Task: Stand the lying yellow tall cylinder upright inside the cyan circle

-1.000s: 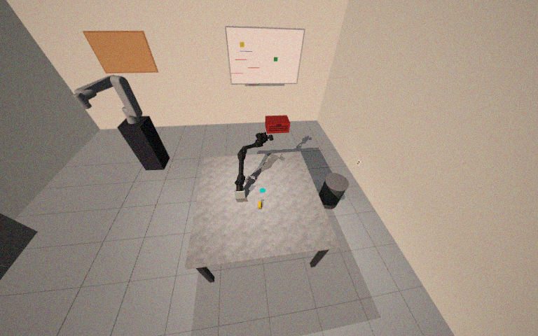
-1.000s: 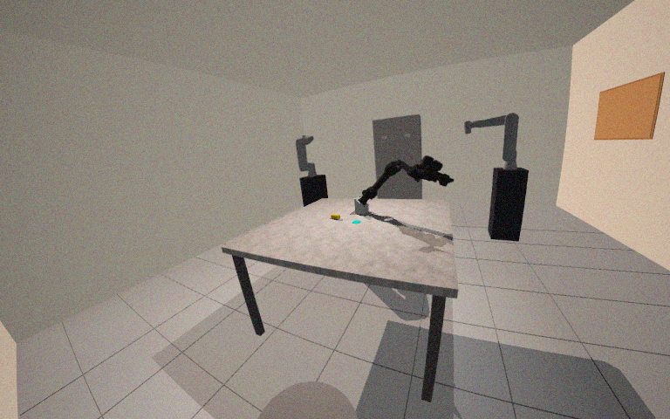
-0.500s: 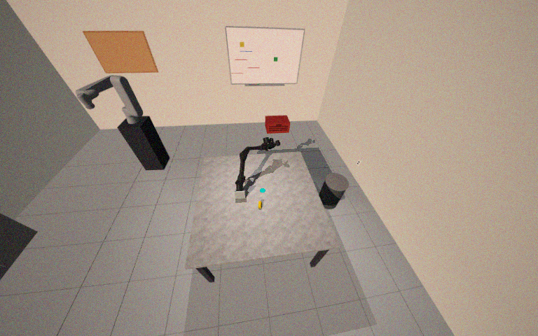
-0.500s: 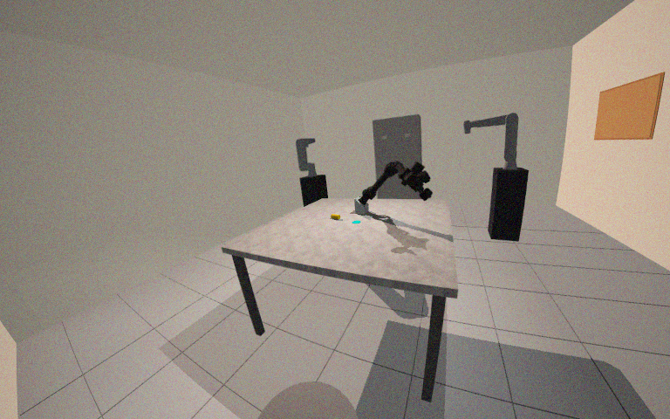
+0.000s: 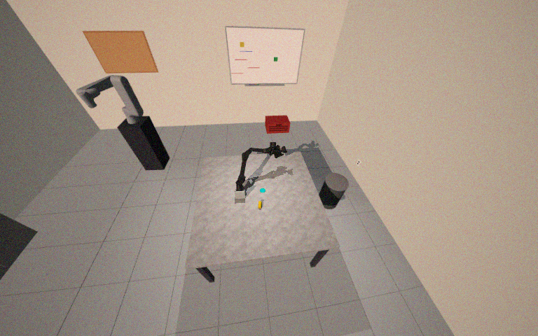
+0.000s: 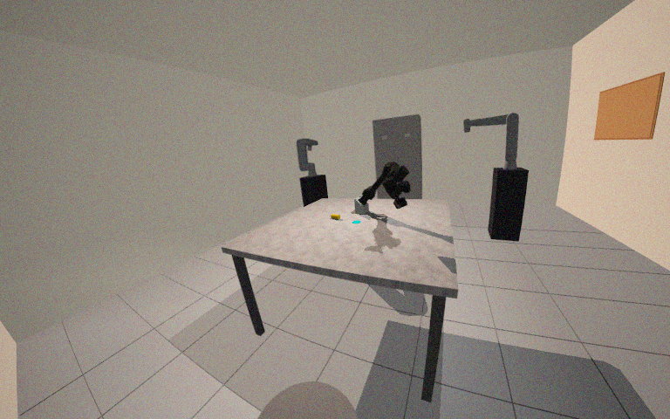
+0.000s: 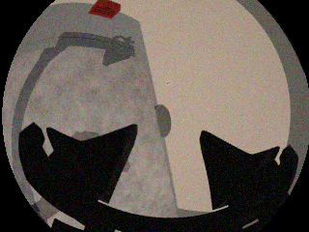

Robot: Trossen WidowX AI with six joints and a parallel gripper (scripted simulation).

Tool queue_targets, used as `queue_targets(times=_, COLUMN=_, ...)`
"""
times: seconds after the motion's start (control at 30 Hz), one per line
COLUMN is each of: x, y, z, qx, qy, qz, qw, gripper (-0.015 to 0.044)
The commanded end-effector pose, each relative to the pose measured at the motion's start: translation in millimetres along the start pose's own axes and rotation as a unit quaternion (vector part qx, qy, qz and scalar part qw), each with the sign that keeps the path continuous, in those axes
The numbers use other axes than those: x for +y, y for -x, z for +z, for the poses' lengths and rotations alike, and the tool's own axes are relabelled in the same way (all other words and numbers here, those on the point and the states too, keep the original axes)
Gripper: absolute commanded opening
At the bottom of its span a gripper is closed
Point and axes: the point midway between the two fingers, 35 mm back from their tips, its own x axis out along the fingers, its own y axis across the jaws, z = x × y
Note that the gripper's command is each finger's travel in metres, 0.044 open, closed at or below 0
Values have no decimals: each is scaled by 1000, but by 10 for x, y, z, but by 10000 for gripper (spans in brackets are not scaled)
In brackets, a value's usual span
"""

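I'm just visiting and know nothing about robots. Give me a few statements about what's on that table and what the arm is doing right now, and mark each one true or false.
1. The yellow cylinder lies on its side on the table. True.
2. The cylinder is inside the cyan circle. False: it lies apart from the circle, on bare table.
3. The gripper holds the cylinder. False: its fingers are open with nothing between them, up in the air away from the cylinder.
4. A red crate sits on the floor beyond the table. True.
5. The wrist camera shows the cylinder between the fingers. False: only table, floor, wall and the red crate show there.
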Motion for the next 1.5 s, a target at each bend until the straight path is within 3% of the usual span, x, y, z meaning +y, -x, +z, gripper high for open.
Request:
queue_targets(times=0.0, x=-70, y=-33, z=-474, qx=57, qy=34, qz=12, qw=998, gripper=309)
queue_targets(times=0.67, x=-419, y=350, z=-2230, qx=252, qy=131, qz=86, qw=955, gripper=309)
queue_targets(times=1.47, x=-428, y=1486, z=-3837, qx=386, qy=148, qz=247, qw=877, gripper=309)
